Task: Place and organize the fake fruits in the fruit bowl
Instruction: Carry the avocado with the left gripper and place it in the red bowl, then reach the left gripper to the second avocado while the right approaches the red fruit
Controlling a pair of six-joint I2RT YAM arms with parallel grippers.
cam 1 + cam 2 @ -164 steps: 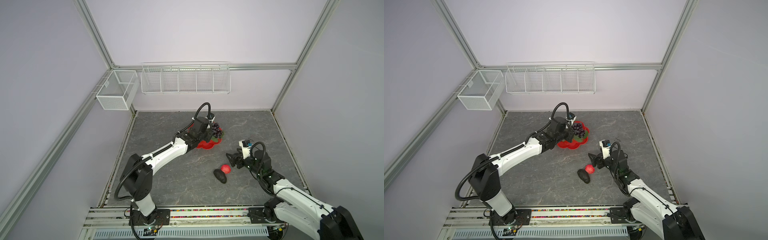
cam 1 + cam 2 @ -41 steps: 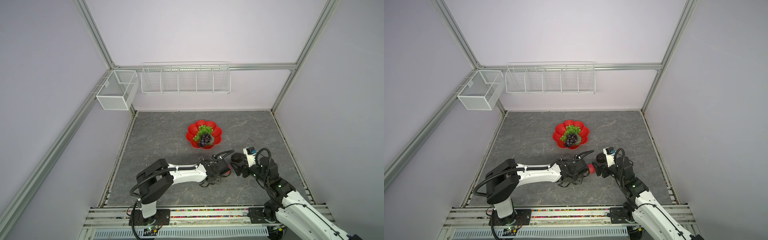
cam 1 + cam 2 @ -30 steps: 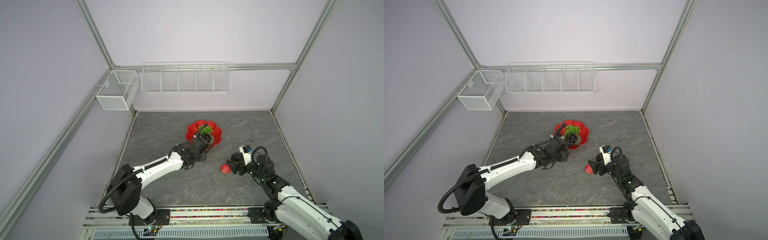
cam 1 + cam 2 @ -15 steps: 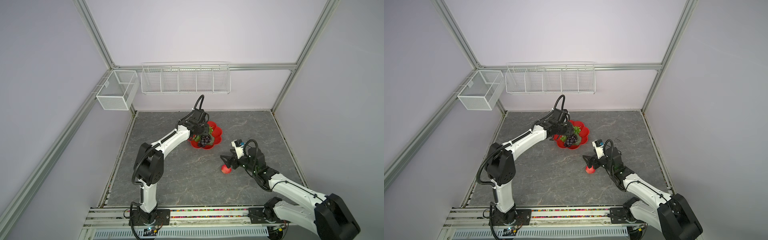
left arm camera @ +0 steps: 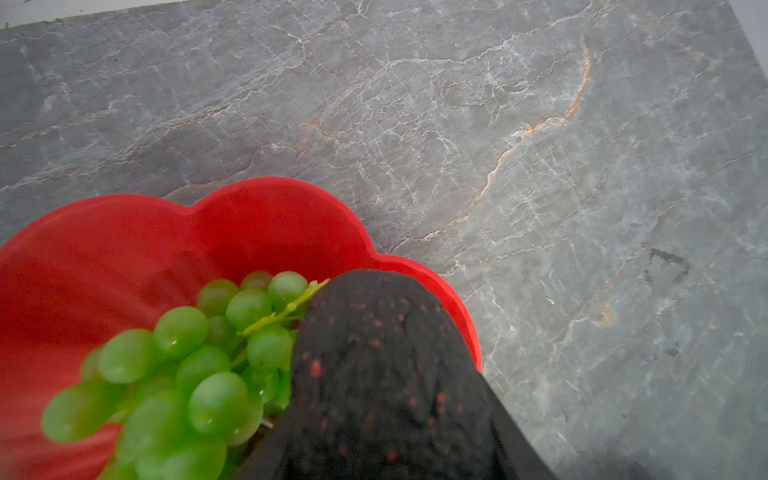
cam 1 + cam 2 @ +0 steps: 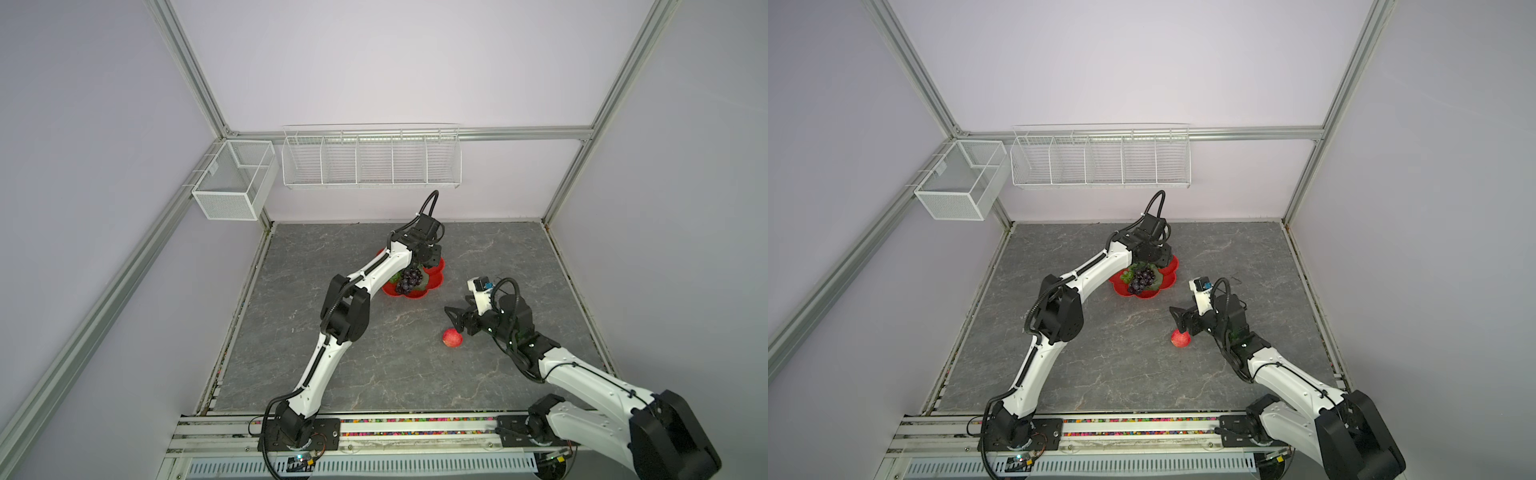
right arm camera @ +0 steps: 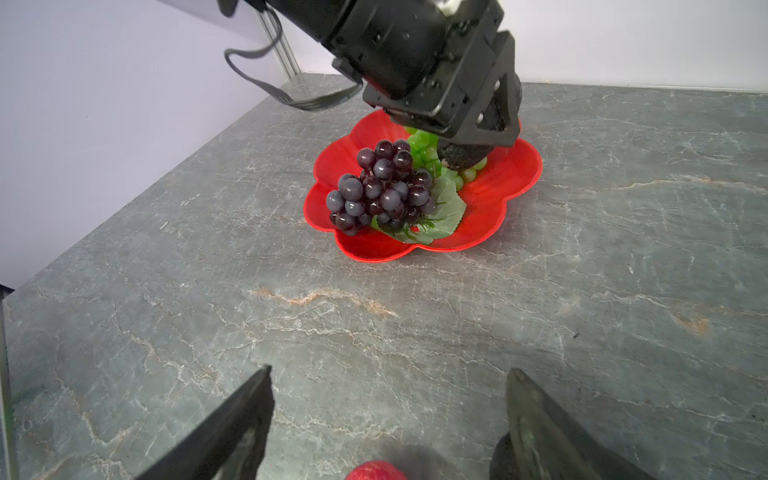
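Note:
The red scalloped fruit bowl (image 6: 415,294) (image 6: 1142,294) sits mid-table and holds the dark purple grape bunch (image 6: 409,279) (image 7: 380,187) and the green grape bunch (image 5: 187,374) (image 7: 422,143). My left gripper (image 6: 428,266) (image 7: 465,141) hangs over the bowl's far side, shut on a blackish avocado (image 5: 382,374) (image 7: 461,156) that touches the green grapes. The small red apple (image 6: 452,337) (image 6: 1180,338) lies on the table. My right gripper (image 6: 455,320) (image 7: 388,415) stands open just above and behind it, apart from it.
A long white wire basket (image 6: 370,160) hangs on the back wall and a mesh one (image 6: 232,183) on the left wall. Aluminium frame posts stand at the back corners. The left arm (image 6: 345,307) stretches across the table's left half.
The left arm has swung rightward over the bowl to above its far right side, carrying the avocado. The right gripper has shifted slightly by the apple, which has stayed put.

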